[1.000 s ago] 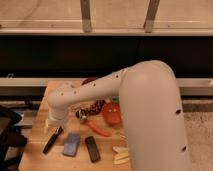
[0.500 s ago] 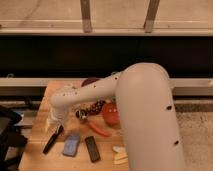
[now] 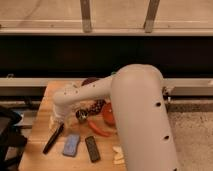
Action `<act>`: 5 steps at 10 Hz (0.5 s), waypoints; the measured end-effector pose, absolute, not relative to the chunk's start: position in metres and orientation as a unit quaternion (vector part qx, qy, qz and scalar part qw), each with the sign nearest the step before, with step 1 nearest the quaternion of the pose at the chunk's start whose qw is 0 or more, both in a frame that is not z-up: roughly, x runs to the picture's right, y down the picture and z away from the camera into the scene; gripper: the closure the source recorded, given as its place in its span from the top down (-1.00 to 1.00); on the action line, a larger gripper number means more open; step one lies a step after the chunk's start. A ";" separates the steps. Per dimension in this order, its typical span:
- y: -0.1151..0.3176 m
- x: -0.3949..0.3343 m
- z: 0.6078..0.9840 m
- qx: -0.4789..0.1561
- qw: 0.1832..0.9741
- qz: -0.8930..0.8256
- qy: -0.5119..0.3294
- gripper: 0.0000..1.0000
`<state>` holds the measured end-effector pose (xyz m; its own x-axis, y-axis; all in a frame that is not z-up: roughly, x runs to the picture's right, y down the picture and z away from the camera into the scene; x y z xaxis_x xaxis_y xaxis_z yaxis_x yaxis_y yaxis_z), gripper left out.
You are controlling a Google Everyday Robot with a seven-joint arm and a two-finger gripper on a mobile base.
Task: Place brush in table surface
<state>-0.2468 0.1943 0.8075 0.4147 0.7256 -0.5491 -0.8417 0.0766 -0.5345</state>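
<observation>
One brush [image 3: 53,139] lies on the table surface [image 3: 38,131], left of the blue-grey pad [image 3: 71,145], long axis slanting upper right to lower left. The gripper [image 3: 58,119] hangs at its upper end; gripping, touching or let go, I can't tell

Gripper [image 3: 58,120]: smooth matt off-white casing, low over the table surface [image 3: 36,148], pale wood with visible plank grain. Just beside gripper: brush [image 3: 53,138], matt black handle.
</observation>
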 end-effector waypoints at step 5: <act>0.192 -0.258 0.829 -0.410 0.743 0.526 0.054 0.15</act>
<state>-0.2579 0.1922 0.8292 0.4409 0.7374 -0.5117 -0.8265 0.1112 -0.5519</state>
